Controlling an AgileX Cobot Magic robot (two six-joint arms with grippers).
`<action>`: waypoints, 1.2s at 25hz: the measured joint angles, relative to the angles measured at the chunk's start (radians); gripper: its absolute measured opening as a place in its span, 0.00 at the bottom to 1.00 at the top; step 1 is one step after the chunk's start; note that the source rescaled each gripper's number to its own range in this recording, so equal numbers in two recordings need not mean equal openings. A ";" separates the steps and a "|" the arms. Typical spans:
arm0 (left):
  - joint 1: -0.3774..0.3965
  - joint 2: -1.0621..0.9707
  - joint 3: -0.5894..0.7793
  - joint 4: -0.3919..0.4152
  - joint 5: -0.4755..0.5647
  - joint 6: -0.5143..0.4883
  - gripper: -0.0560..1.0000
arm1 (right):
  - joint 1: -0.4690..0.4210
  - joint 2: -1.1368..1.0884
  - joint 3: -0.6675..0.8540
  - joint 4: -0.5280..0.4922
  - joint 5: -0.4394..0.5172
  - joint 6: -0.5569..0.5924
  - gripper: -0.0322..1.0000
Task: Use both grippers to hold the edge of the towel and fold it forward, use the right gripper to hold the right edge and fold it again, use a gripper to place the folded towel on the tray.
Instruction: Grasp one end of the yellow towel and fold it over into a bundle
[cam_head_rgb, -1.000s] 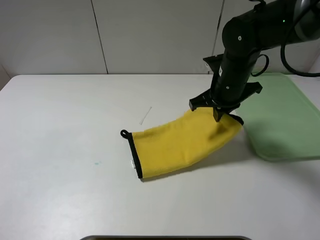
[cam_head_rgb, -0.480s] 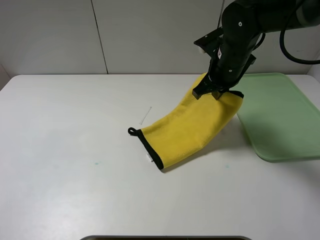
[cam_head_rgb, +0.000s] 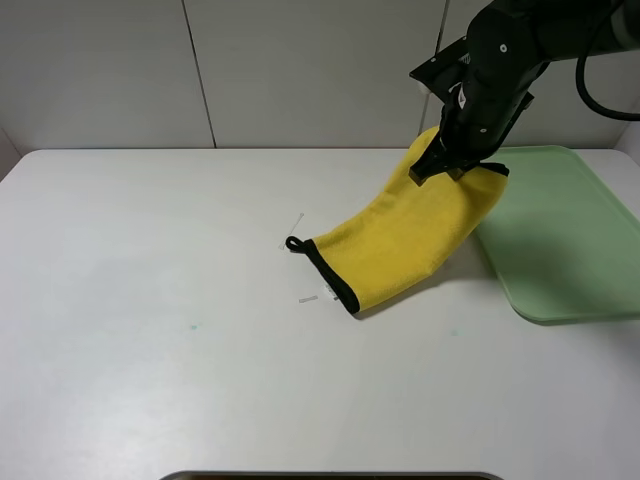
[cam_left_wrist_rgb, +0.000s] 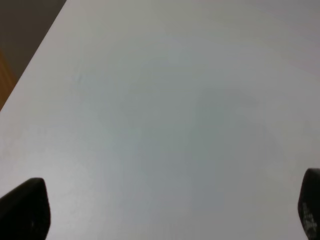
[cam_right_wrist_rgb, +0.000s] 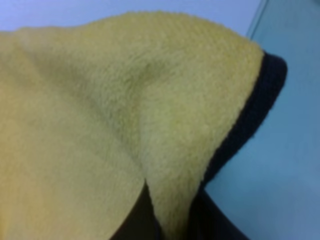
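The folded yellow towel (cam_head_rgb: 405, 235) hangs from my right gripper (cam_head_rgb: 458, 168), which is shut on its upper end just left of the pale-green tray (cam_head_rgb: 570, 240). The towel's lower end, with black trim and a small loop (cam_head_rgb: 293, 243), still rests on the table. In the right wrist view the fluffy towel (cam_right_wrist_rgb: 100, 115) fills the picture, its black-trimmed edge (cam_right_wrist_rgb: 252, 115) over the tray (cam_right_wrist_rgb: 285, 165). My left gripper (cam_left_wrist_rgb: 167, 210) does not show in the high view. Its wrist view shows two fingertips (cam_left_wrist_rgb: 25, 207) set wide apart over bare table, holding nothing.
Two small white scraps (cam_head_rgb: 291, 230) lie on the white table (cam_head_rgb: 150, 300) near the towel's loop. A wall stands behind the table's far edge. The table's left edge (cam_left_wrist_rgb: 30, 65) shows in the left wrist view.
My right gripper has risen and moved towards the table's far edge, still shut on the towel. The towel's trailing end has slid right across the table. The left gripper stays open.
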 joint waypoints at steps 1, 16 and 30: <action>0.000 0.000 0.000 0.000 0.000 0.000 1.00 | 0.005 0.000 0.000 0.004 0.006 0.000 0.08; 0.000 0.000 0.000 0.000 0.000 0.000 1.00 | 0.158 0.000 0.000 0.134 0.016 0.004 0.08; 0.000 0.000 0.000 0.000 0.000 0.000 1.00 | 0.237 0.064 0.000 0.248 0.015 0.004 0.08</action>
